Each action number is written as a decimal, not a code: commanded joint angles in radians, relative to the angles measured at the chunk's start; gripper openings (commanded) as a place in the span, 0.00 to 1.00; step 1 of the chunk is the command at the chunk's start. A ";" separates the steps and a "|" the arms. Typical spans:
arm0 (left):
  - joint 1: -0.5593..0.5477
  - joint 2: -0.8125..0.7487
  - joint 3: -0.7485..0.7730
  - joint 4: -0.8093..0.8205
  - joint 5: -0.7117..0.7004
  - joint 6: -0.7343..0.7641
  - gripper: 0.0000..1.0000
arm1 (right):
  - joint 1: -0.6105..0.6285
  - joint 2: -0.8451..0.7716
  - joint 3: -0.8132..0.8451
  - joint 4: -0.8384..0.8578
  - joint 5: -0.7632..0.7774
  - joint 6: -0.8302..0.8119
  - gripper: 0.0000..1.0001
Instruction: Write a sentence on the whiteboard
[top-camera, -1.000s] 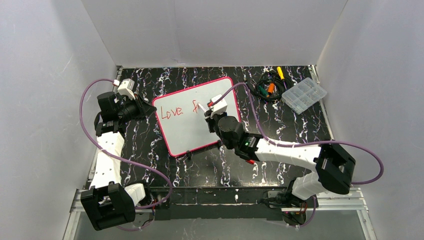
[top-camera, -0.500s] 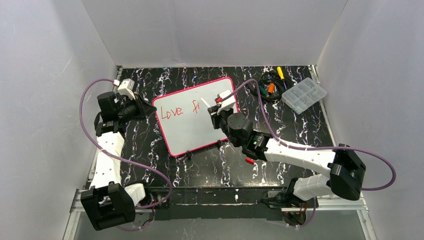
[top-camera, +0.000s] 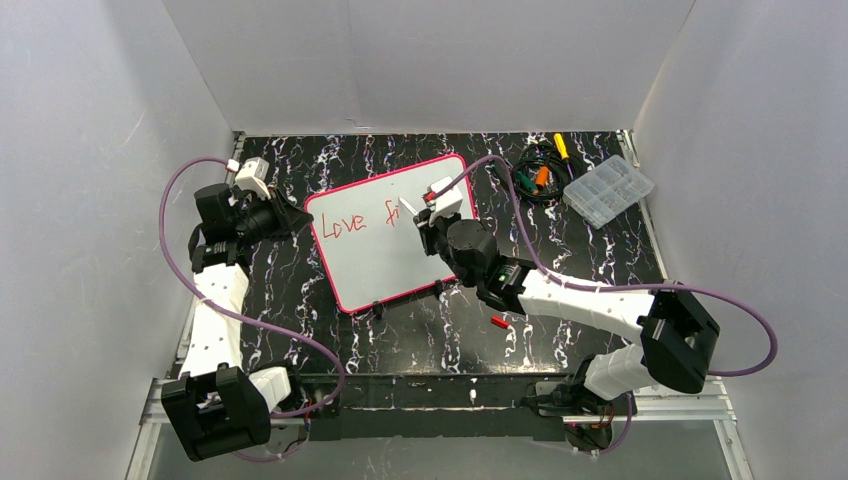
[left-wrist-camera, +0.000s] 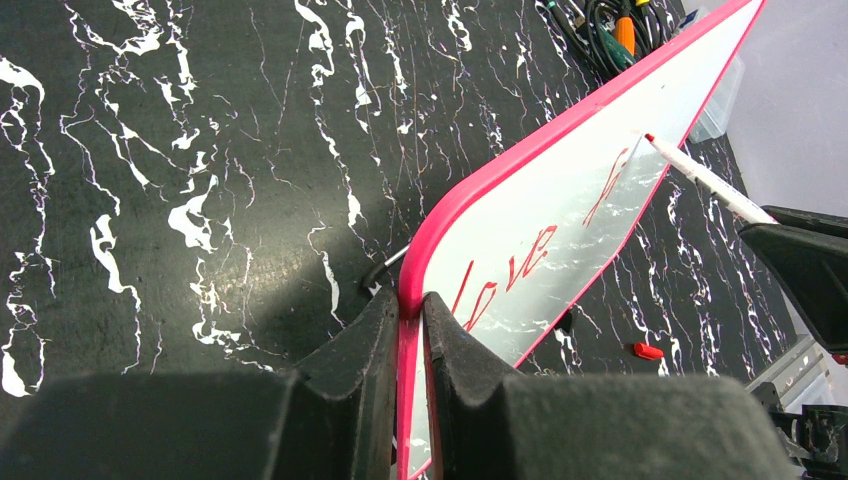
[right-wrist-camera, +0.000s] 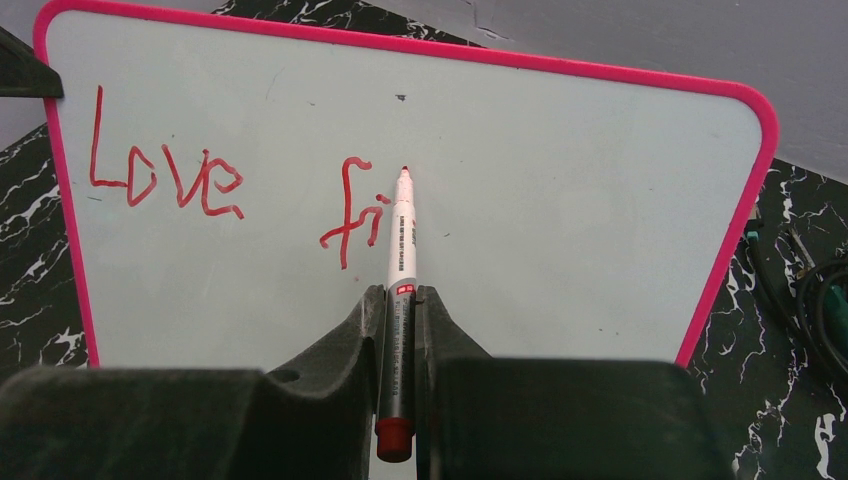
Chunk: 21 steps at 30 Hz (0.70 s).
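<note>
Nearest the lens, the left jaws are closed on the pink rim of the whiteboard, one on each face, near its upper left corner (the rim runs straight up between them). From these jaws the board stretches ahead and to the right, tilted up off the black marbled table. The left arm reaches it from the table's left side.

On the white face is the sentence in thin red strokes: only "Love" and, after a gap, "fi" are written. The "Love" sits ahead and to the left of the right jaws, and the "fi" is almost straight ahead of them.

The right jaws grip a marker by the lower barrel, with its red butt end poking out behind them. Its white body points forward, and its red tip sits at the board just right of the "i".

The right arm stretches in from the near right. Below its forearm a small red cap lies on the table. Beyond and to the right of the right jaws are a tangle of cables and a clear compartment box.
</note>
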 joint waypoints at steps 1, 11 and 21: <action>0.000 -0.018 -0.006 -0.021 0.007 0.010 0.03 | -0.006 0.012 0.054 0.051 0.009 -0.022 0.01; 0.000 -0.017 -0.006 -0.021 0.008 0.009 0.03 | -0.006 0.000 0.006 0.002 0.024 0.009 0.01; 0.000 -0.017 -0.006 -0.021 0.005 0.010 0.03 | 0.008 -0.064 -0.081 -0.075 0.008 0.081 0.01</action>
